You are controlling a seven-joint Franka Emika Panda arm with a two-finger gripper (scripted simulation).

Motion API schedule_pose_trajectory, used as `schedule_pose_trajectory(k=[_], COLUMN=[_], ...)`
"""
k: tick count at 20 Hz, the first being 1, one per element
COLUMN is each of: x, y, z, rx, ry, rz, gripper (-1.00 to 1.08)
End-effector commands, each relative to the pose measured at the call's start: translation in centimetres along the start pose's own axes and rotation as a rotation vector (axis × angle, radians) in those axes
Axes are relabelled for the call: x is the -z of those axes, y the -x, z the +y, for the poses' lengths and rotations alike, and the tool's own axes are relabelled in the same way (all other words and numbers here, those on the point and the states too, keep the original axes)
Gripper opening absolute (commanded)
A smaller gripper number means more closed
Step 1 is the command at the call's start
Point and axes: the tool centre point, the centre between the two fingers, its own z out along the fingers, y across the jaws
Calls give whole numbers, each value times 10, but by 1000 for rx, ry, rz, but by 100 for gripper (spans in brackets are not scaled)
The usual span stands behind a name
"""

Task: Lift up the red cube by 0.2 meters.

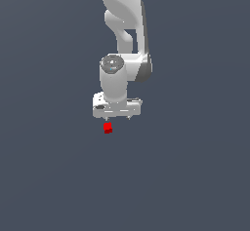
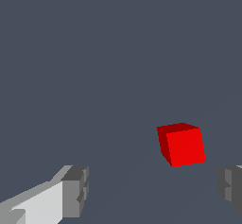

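Note:
The red cube (image 1: 108,127) is a tiny bright red block lying on the flat grey floor, just below the white hand in the exterior view. My gripper (image 1: 117,118) hangs above it, open, with the cube nearer the finger on the exterior view's left. The wrist view shows the red cube (image 2: 183,144) free between and beyond the two grey fingertips (image 2: 75,191), which stand wide apart and do not touch it. The gripper's midpoint (image 2: 153,192) sits off to one side of the cube.
The white arm (image 1: 124,25) rises from the gripper toward the top of the exterior view. Around the cube there is only the plain dark grey floor (image 1: 185,176).

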Motion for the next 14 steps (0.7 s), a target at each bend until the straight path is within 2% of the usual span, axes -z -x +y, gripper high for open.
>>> schedule_pose_trajectory(k=[1, 8, 14], x=[-20, -70, -92], y=[3, 7, 7], z=[12, 41, 55], rx=[37, 128, 170], ry=[2, 8, 11], rz=[-2, -5, -7], gripper=[100, 100, 100])
